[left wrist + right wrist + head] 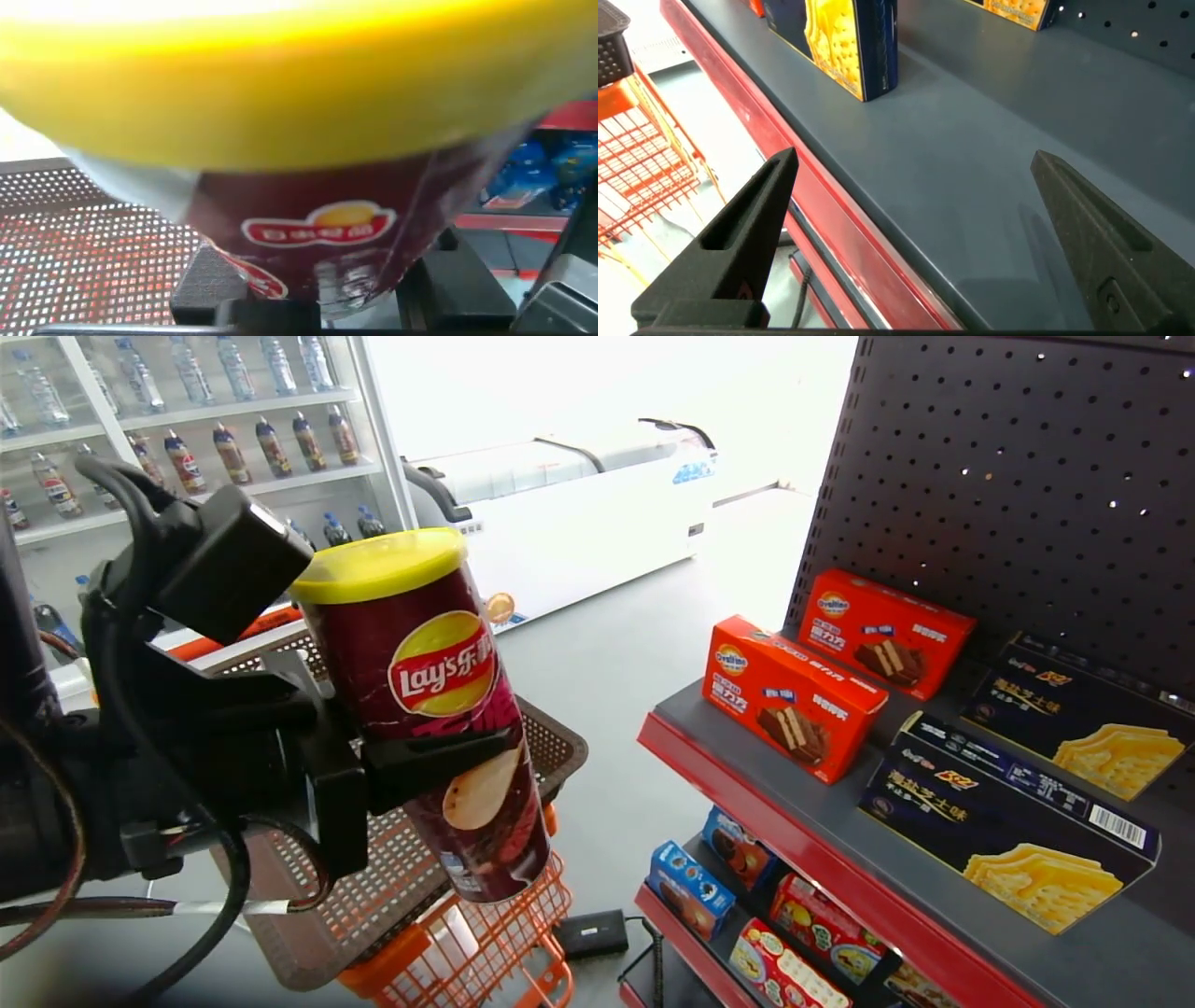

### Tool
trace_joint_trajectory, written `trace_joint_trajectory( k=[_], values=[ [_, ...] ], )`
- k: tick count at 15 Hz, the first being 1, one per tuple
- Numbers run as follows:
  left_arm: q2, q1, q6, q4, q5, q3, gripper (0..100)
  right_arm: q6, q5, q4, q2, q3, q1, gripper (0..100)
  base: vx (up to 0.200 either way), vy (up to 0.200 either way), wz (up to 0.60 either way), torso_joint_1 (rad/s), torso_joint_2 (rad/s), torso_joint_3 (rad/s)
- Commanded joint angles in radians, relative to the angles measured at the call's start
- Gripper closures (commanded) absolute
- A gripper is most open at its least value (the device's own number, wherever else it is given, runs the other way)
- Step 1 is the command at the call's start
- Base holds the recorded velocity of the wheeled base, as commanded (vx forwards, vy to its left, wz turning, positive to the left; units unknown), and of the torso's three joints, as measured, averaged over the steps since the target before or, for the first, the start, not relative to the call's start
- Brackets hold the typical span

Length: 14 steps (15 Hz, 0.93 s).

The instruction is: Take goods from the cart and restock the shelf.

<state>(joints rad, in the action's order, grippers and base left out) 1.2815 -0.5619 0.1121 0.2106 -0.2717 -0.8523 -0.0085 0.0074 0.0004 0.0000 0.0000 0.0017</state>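
Observation:
My left gripper (439, 761) is shut on a dark red chip can with a yellow lid (420, 700), held upright and slightly tilted above the orange cart (467, 933). In the left wrist view the can (327, 233) sits close under its yellow lid. The grey shelf with a red front edge (775, 803) stands to the right, carrying two red boxes (794, 695) and dark blue cracker boxes (1008, 821). My right gripper (924, 233) is open over a bare stretch of the shelf (971, 159), with nothing between its fingers.
A brown mesh basket (392, 887) lies in the cart's top. Lower shelf tiers hold snack packs (747, 915). A black box with a cable (590, 933) lies on the floor. A drinks fridge (187, 420) and a white chest freezer (579, 513) stand behind.

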Motion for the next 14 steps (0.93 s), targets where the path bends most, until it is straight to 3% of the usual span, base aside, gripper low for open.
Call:
trace_joint_trajectory(
  k=[1,5,12,14],
  values=[
    [-0.030,-0.046,0.000,-0.031,-0.001,-0.011,100,-0.001,0.000,0.000,0.000,0.000,0.000,0,0.000,0.000,0.00,0.000,0.00,0.000],
    [-0.024,-0.147,0.000,-0.054,-0.004,-0.017,100,0.001,0.000,0.000,0.000,0.000,0.000,0,0.000,0.000,0.00,0.000,0.00,0.000],
    [-0.027,-0.191,0.001,-0.054,-0.032,0.032,100,-0.001,0.003,0.000,0.002,0.000,0.000,0,0.000,0.000,0.00,0.000,0.00,0.000],
    [-0.028,-0.199,0.040,-0.054,-0.040,0.056,100,-0.001,0.003,0.000,0.002,0.000,0.000,0,0.000,0.000,0.00,0.000,0.00,0.000]
  ],
)
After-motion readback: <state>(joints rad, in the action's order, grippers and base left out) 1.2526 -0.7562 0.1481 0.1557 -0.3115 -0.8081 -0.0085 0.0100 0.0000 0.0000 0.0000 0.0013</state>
